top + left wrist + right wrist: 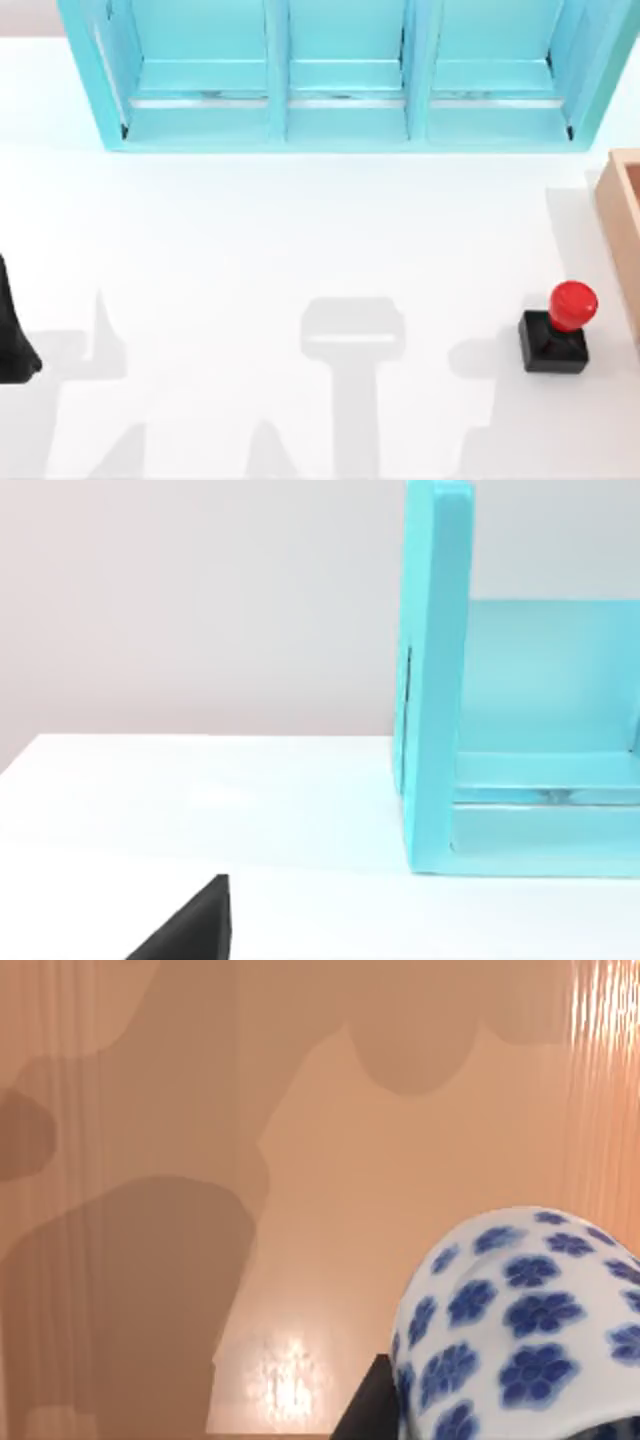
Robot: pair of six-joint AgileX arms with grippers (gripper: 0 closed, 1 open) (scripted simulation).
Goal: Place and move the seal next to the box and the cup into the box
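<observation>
White bench with three things resting on it.
You have the seal standing near the right edge just beside the box, and the turquoise shelf cabinet along the far side.

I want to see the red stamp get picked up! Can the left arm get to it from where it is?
Probably not easily. The left gripper sits at the table's far left edge, while the seal stands at the far right beside the box. Nothing lies between them on the table, but it's a long stretch across.

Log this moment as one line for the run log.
seal: on table beside box | cup: over box floor, at right gripper | left arm: parked at left edge
</observation>
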